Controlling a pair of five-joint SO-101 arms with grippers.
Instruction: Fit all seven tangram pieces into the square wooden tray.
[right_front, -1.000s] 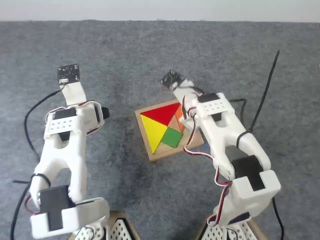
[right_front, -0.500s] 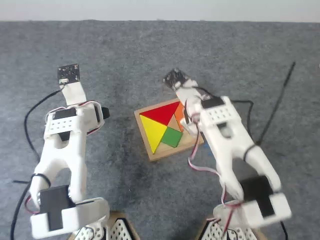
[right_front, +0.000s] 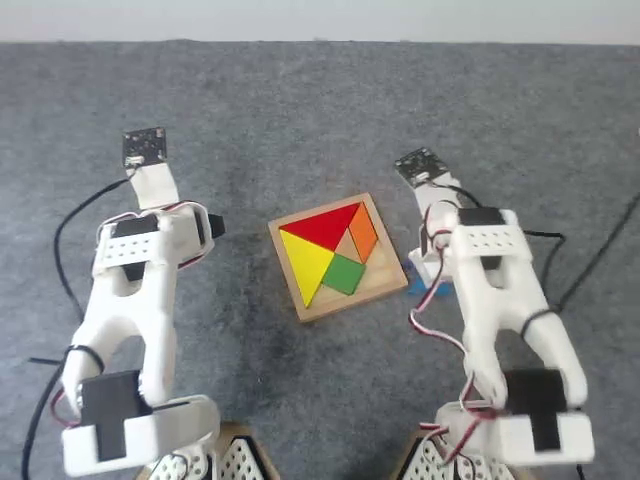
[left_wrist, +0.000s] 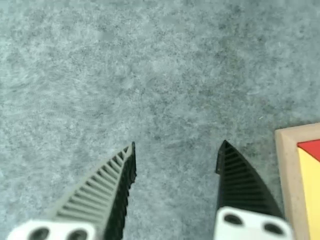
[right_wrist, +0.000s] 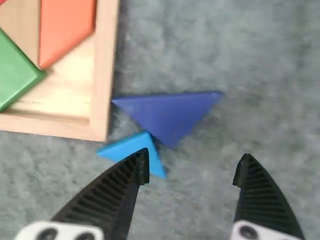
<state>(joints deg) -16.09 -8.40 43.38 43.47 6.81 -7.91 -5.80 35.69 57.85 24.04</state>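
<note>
Left gripper (left_wrist: 178, 144) fingers apart. Right gripper (right_wrist: 195, 153) fingers apart near dark blue triangle (right_wrist: 167, 112) beside tray (right_wrist: 102, 75) — I risk a finger snagging light blue piece (right_wrist: 132, 147).

Bare worktop (right_front: 250, 120) lies left of the tray (right_front: 286, 272) and beyond it. Just right of the tray, a dark blue triangle (right_wrist: 167, 115) and a light blue piece (right_wrist: 127, 146) crowd its rim.

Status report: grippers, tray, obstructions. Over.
Left gripper open over carpet. Right gripper open above dark blue triangle and light blue triangle, outside part-filled wooden tray. No obstruction seen.
</note>
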